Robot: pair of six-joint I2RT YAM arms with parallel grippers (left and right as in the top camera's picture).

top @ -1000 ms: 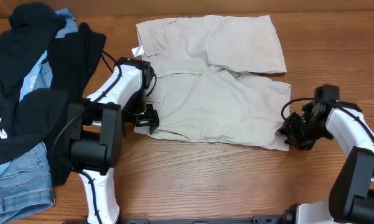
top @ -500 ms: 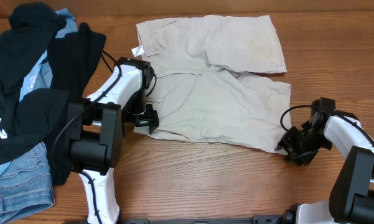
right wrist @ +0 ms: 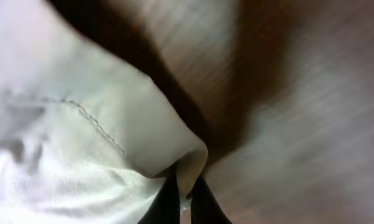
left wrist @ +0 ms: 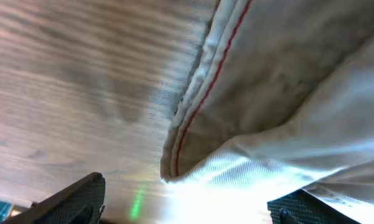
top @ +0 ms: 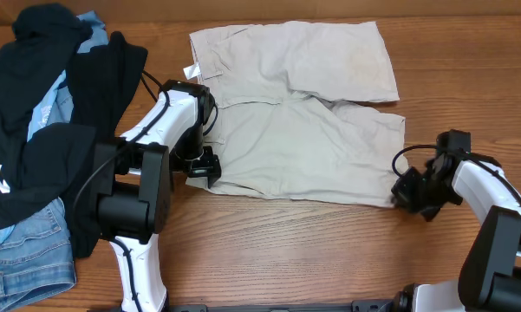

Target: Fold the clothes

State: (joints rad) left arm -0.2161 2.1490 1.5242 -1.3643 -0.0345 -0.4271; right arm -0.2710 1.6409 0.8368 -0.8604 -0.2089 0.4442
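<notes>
- The shorts (top: pixel 303 130) lie flat in the middle of the table (top: pixel 329 260), long axis left to right: waistband (top: pixel 196 52) to the left, leg hems to the right, one leg on the far side and one on the near side.
- The left gripper (top: pixel 204 165) sits at the near waistband corner. In its wrist view the fingers (left wrist: pixel 74 199) stand wide apart, with a red-stitched edge (left wrist: pixel 205 81) running down between them; the jaws are open and nothing is held.
- The right gripper (top: pixel 410 189) is at the opposite end, on the near leg's hem corner. Its wrist view shows the fingers (right wrist: pixel 165 202) almost together with the tip of the cloth between them, so I judge it pinched on the shorts.
- So the two grippers sit at the two ends of the near long edge, and the rest of the shorts lies beyond them, toward the far side.
- A fold over the long axis would carry this near edge away from the robot. The left jaws must close on the corner first.
- The pile (top: pixel 35 130) of black, light-blue and denim clothes lies at the left, apart from the shorts.
</notes>
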